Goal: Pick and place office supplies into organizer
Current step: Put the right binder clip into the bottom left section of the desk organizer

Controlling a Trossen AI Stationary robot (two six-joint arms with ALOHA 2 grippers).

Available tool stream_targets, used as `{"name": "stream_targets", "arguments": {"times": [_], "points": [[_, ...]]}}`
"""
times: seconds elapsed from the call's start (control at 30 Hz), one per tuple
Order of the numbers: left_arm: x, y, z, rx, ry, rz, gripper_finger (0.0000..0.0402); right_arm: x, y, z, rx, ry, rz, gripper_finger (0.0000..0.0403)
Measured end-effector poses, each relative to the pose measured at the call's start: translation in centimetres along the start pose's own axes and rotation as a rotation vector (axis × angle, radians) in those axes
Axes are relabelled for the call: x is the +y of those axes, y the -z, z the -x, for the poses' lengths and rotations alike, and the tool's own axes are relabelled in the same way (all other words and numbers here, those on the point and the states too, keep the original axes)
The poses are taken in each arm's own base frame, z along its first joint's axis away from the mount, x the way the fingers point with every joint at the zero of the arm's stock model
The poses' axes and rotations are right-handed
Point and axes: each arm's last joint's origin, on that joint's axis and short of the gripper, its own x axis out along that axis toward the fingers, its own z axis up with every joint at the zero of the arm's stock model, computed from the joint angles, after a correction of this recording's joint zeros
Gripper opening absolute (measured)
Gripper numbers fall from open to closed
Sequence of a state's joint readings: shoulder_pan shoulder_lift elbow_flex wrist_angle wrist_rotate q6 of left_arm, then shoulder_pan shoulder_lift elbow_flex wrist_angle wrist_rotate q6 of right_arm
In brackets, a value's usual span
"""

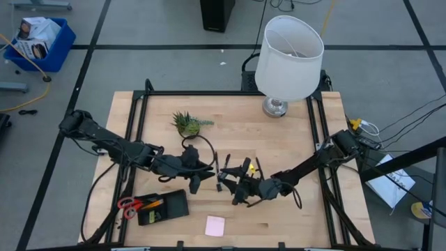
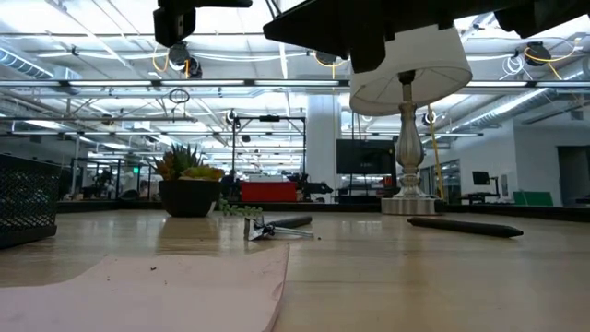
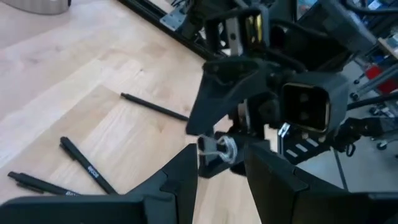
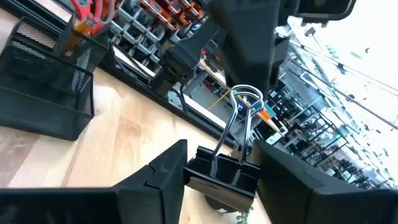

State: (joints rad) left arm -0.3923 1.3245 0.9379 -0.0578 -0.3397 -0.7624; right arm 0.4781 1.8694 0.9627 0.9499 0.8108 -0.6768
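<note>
Above the pale wooden worktop (image 1: 279,146), the right claw (image 4: 217,180) gripped a small black binder clip (image 4: 222,173); the left claw (image 3: 219,180) stood half-open, empty.

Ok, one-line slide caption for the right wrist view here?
Right gripper holds a black binder clip by its body, wire handles up, with the black mesh organizer and red-handled scissors beyond it.
</note>
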Motion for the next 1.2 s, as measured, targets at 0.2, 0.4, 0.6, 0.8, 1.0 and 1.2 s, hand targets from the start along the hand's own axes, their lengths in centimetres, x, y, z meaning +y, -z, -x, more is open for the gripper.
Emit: {"name": "stream_targets", "arguments": {"times": [0.2, 0.4, 0.6, 0.8, 1.0, 1.2], "points": [[0.0, -0.1, 0.0, -0.007, 0.003, 0.000, 0.0136, -0.3, 0.2, -0.4, 0.006, 0.011, -0.012, 0.0163], [0.1, 0.3, -0.9, -0.016, -0.029, -0.007, 0.0136, -0.4, 0.4, -0.6, 0.008, -0.004, -0.021, 0.0164], [0.3, 0.6, -2.0, -0.015, -0.022, -0.023, 0.0136, -0.3, 0.5, -0.7, -0.004, -0.031, -0.031, 0.0163], [0.3, 0.7, -2.0, 0.002, -0.018, -0.037, 0.0136, -0.4, 0.4, -0.7, -0.010, -0.030, -0.036, 0.0163], [0.3, 0.8, -2.0, 0.020, -0.001, -0.058, 0.0120, -0.3, 0.4, -0.7, -0.026, -0.048, -0.037, 0.0165], [0.4, 0.9, -2.0, 0.034, -0.014, -0.089, 0.0037, -0.3, 0.2, -0.6, -0.034, -0.050, -0.040, 0.0164]]}}
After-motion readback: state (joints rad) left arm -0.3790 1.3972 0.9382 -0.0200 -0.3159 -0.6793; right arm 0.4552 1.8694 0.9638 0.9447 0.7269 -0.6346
